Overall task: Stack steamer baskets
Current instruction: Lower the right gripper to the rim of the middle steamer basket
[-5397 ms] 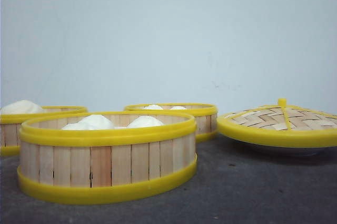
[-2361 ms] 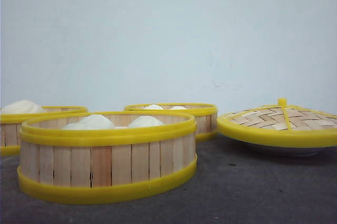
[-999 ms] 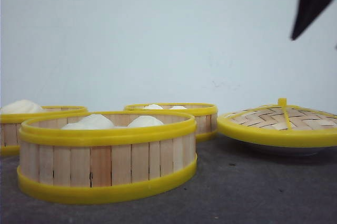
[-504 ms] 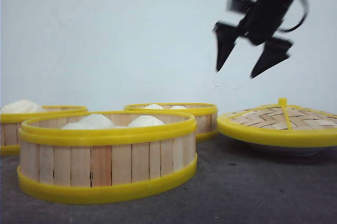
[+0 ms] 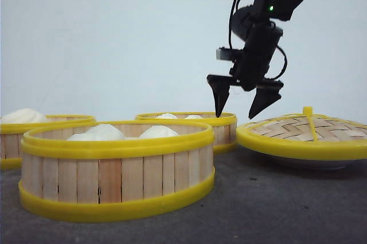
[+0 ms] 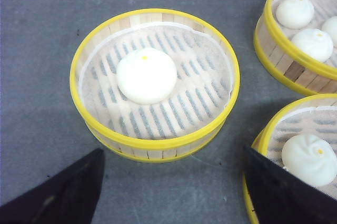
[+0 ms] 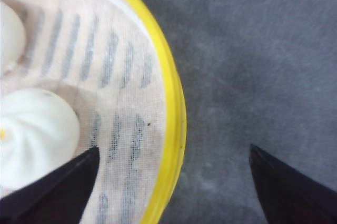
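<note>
You have three steamer baskets on the grey table: the nearest basket at front left holding white buns, the far-left basket with one bun, and the rear basket behind. None is stacked. Your right gripper hangs over the rear basket's right rim, jaws spread wide, one tip inside the rim and one outside. The left gripper hovers above the far-left basket, jaws wide and empty. The woven lid sits to the right.
</note>
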Robot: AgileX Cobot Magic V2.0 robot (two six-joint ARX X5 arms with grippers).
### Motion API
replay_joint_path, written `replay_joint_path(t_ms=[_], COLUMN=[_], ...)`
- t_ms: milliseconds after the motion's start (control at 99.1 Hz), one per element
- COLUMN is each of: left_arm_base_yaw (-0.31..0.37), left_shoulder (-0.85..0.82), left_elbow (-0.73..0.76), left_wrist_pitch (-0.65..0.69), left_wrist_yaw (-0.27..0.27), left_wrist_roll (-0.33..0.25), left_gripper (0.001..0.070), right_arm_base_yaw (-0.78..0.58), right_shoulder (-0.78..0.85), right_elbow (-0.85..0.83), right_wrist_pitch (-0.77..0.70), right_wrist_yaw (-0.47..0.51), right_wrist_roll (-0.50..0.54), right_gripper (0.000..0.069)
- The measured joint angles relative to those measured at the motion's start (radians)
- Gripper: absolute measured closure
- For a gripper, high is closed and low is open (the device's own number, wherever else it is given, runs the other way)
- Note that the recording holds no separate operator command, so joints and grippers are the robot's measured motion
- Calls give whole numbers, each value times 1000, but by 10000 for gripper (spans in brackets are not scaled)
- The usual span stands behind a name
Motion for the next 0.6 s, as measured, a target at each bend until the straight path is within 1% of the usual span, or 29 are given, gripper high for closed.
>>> replay_joint_path(t_ms=[61, 101, 202, 293, 393, 464, 525, 595], left_arm_base_yaw=[0, 0, 0, 0, 0, 0, 0, 0], left_shoulder=[0, 0, 0, 0, -1, -1, -1, -1], left_elbow=[0, 0, 0, 0, 0, 0, 0, 0], left_wrist_pitch=[0, 0, 1, 2, 3, 3, 3, 3], left_wrist_yaw=[0, 0, 0, 0, 0, 0, 0, 0], left_wrist_roll=[0, 0, 0, 0, 0, 0, 0, 0], left_gripper=[203, 203, 203, 203, 203, 203, 203, 203], right_arm_base_yaw=[1, 1, 1, 1, 1, 5, 6, 10], right_shoulder=[10, 14, 21, 28, 41, 45, 45, 46], right_elbow=[0, 0, 0, 2, 4, 4, 4, 4], right_wrist_pitch=[3, 6, 13, 20, 29, 42, 53, 60], right_wrist_yaw=[0, 0, 1, 1, -4, 3, 3, 3], right_wrist_roll=[0, 0, 0, 1, 3, 17, 32, 34], right_gripper=[158, 181, 295, 375, 517, 600, 644, 664])
